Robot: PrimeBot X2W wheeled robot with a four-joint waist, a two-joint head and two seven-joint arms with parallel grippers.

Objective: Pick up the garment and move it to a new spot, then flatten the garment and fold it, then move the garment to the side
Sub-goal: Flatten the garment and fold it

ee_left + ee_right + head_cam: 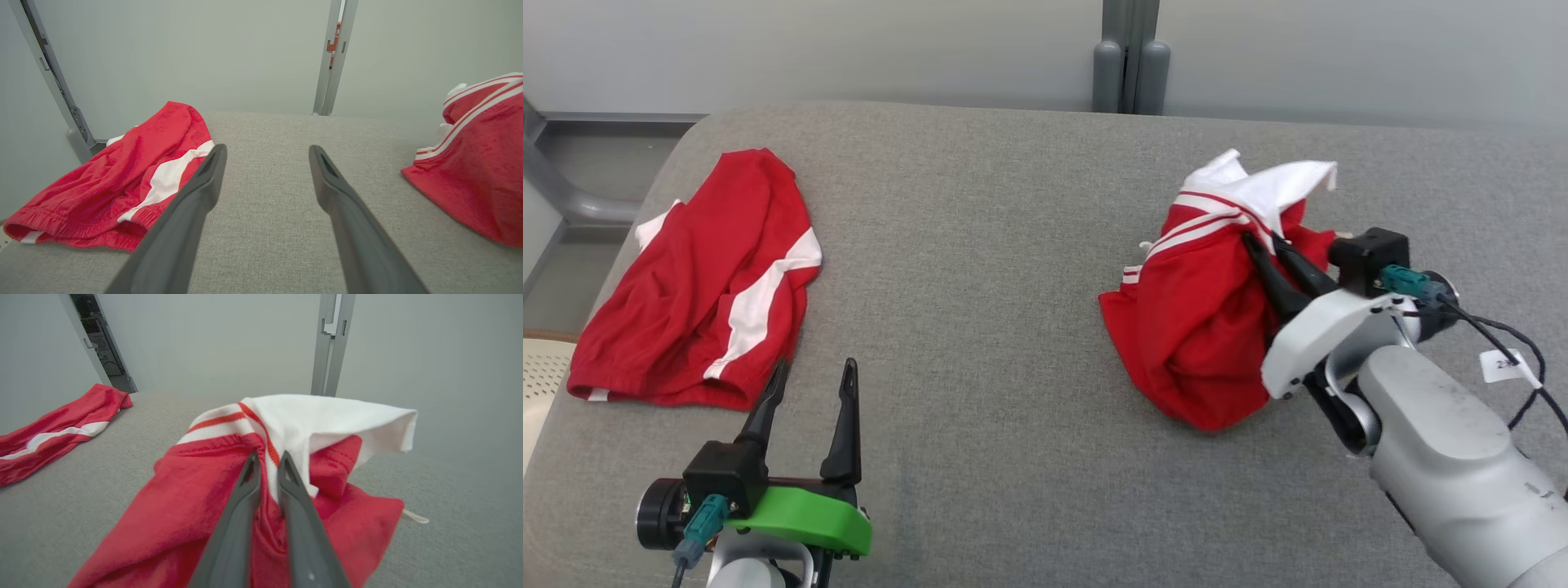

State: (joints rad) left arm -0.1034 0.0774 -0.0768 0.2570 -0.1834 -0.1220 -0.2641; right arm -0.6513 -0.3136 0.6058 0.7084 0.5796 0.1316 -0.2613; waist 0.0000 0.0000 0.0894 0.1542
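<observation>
The right gripper (1260,238) is pinched almost closed on a fold of the red garment (1188,327), bunched at the right of the table (1013,245); its long axis seems lost in the crumpling. The left gripper (815,367), spread wide and empty, sits well apart to the left

Right gripper: you see the right gripper (269,456) pinched onto a fold of the garment (1192,327); the cloth hides how deep that fold goes between the tips.
Garment shape: bunched on itself, so its underside and far side are hidden from you.
Garment edge: the left wrist view's right edge cuts it off.
Second garment (698,286): the right wrist view's left edge cuts it off.
Cable tag (1503,365): the print is too small for you to read.
Right forearm (1462,457): it runs out of the head view's lower right corner.
Left gripper (816,365): its wrist is cut by the head view's bottom edge.
</observation>
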